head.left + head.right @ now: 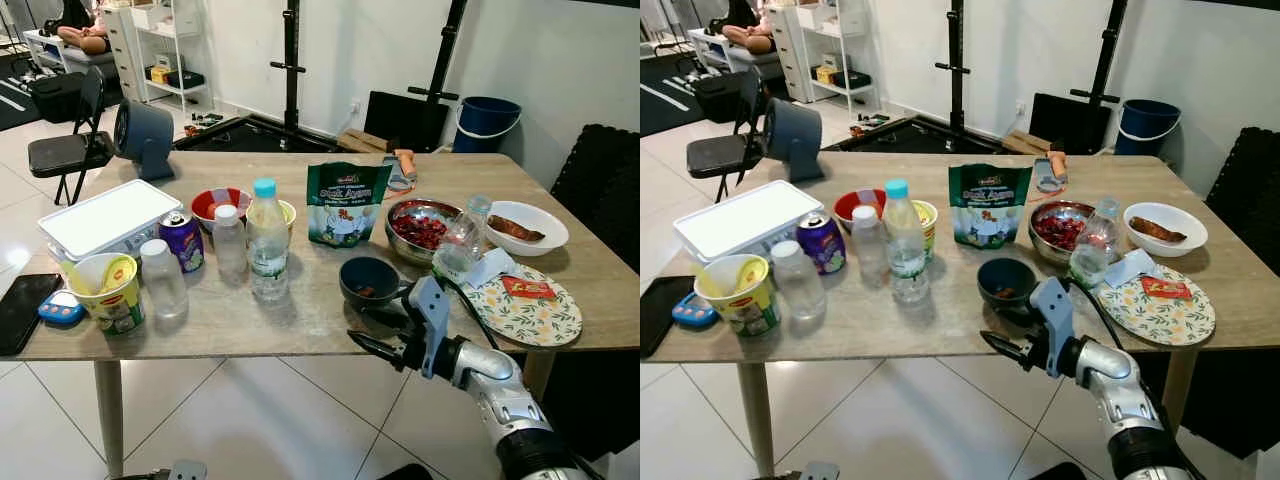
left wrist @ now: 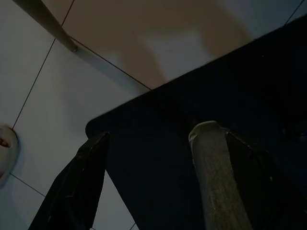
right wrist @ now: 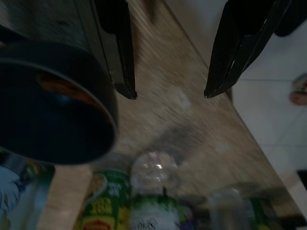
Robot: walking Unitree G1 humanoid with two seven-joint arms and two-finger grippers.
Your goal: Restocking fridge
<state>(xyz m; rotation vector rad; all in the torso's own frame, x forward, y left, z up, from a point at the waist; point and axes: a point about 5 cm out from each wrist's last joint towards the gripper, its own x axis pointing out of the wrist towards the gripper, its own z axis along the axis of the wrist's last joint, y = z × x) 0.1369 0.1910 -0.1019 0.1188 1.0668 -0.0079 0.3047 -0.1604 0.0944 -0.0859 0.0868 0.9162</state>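
My right gripper (image 1: 372, 333), fingers wide and holding nothing, hovers at wooden tabletop (image 1: 300, 325) edge beside dark blue bowl (image 1: 368, 279); clear blue-capped water bottle (image 1: 267, 240) etc. unmoved, restocking not begun, I reckon.

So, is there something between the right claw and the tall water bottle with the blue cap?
No. The right claw is open at the table's front edge, just beside the dark bowl. The water bottle stands further to the robot's left; the tabletop between looks bare.
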